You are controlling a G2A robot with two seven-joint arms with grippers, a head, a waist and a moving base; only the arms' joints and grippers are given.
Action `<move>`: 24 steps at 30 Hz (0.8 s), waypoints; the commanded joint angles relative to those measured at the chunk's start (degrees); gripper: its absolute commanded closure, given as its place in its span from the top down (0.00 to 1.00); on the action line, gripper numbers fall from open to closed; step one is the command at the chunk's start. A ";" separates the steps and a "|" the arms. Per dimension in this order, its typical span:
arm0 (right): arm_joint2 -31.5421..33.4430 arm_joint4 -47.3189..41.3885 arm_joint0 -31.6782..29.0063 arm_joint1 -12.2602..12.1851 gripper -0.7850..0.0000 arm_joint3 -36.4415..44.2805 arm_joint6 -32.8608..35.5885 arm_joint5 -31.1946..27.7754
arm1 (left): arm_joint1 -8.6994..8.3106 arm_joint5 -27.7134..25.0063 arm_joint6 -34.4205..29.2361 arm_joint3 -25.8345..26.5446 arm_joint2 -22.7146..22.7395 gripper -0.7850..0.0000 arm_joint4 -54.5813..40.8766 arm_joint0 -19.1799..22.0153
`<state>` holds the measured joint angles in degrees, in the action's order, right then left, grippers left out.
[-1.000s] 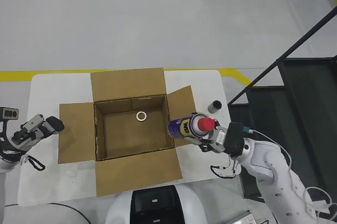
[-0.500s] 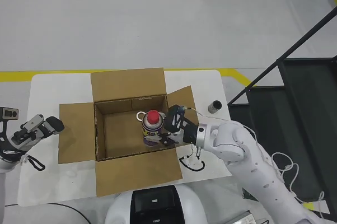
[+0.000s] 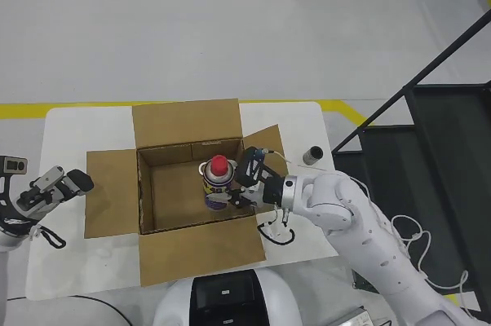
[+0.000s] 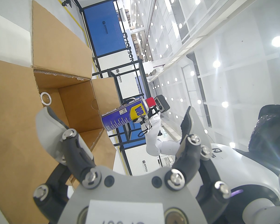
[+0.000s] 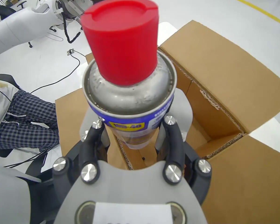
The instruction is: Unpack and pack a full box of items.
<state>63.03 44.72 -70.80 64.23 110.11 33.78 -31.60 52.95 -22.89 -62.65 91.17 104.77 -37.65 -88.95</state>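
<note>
An open cardboard box (image 3: 188,134) lies in the middle of the white table. My right gripper (image 3: 244,184) is shut on a blue and yellow spray can (image 3: 218,183) with a red cap (image 5: 120,40), held upright above the box near its right wall. The fingers (image 5: 176,115) clamp the can's body (image 5: 130,120). A small white ring (image 4: 46,99) lies on the box floor at the far side. My left gripper (image 3: 76,181) hangs open over the table's left edge, beside the box's left flap; its fingers (image 4: 51,127) hold nothing. The can (image 4: 124,115) shows from there too.
A small dark cylinder (image 3: 312,155) stands on the table to the right of the box. The box flaps (image 3: 111,194) spread outward on all sides. A black metal stair frame (image 3: 441,122) rises right of the table. A yellow floor line (image 3: 66,107) runs behind.
My right arm has carried the spray can from beside the box's right flap leftward to over the box and turned it upright. The left arm has stayed still.
</note>
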 commanded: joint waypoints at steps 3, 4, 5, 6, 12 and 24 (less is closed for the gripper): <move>-0.99 -15.92 0.25 0.08 0.00 -3.49 2.78 -2.66 | 0.00 0.00 0.00 0.00 0.00 1.00 0.00 0.00; -0.88 -20.30 1.28 -0.01 0.00 -4.29 5.95 -1.68 | 0.00 0.00 0.00 0.00 0.00 1.00 0.00 0.00; -1.02 -23.80 2.74 -0.11 0.00 -4.42 10.30 -0.10 | 0.00 0.00 0.00 0.00 0.00 1.00 0.00 0.00; -0.98 -27.17 4.17 -0.16 0.00 -4.50 13.64 2.01 | 0.00 0.00 0.00 0.00 0.00 1.00 0.00 0.00; -2.23 -35.59 12.96 0.19 0.00 -6.53 25.51 17.01 | 0.00 0.00 0.00 0.00 0.00 1.00 0.00 0.00; -12.03 -26.91 24.26 2.36 0.00 -12.90 30.48 41.56 | 0.00 0.00 0.00 0.00 0.00 1.00 0.00 0.00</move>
<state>51.76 17.61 -47.20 66.36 97.87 64.32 8.69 52.95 -22.89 -62.65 91.17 104.77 -37.65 -88.95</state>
